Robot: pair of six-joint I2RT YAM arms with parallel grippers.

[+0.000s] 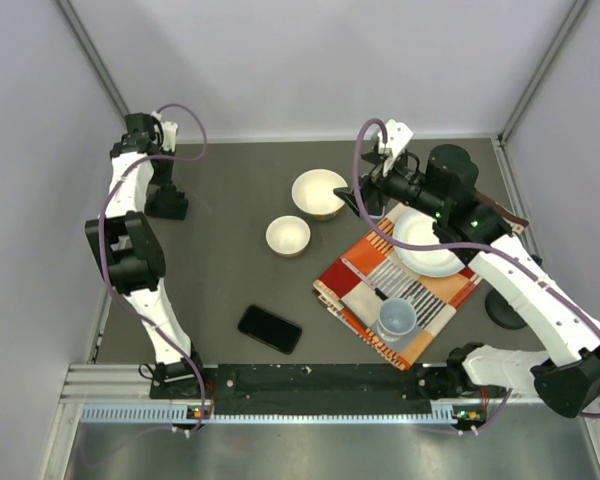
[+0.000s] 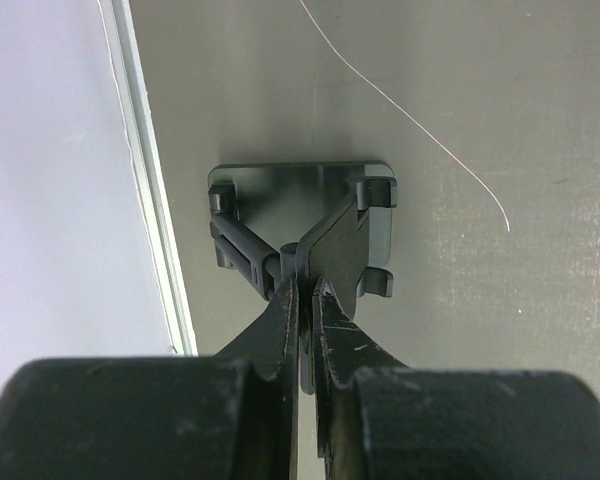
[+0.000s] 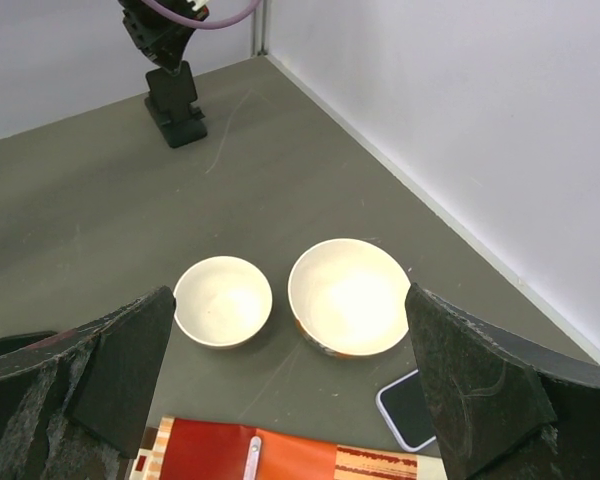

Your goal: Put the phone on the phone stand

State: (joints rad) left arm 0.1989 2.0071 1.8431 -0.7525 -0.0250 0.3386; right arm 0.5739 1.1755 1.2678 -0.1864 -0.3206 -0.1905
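Note:
The black phone stand [image 1: 168, 205] sits at the far left by the wall. My left gripper [image 2: 302, 285] is shut on its upright cradle plate, above the stand's flat base [image 2: 310, 185]. A black phone [image 1: 269, 328] lies flat near the front edge, apart from both arms. My right gripper [image 3: 288, 300] hangs open and empty over two bowls. A second phone with a pale case [image 3: 410, 410] lies on the table partly hidden behind my right finger. The stand [image 3: 177, 105] also shows far off in the right wrist view.
A small white bowl [image 1: 288, 236] and a larger bowl [image 1: 319, 193] stand mid-table. An orange striped cloth [image 1: 360, 275] carries a white plate [image 1: 425, 245] and a pale cup [image 1: 397, 318]. A black round object [image 1: 505, 308] sits at the right edge. Walls close three sides.

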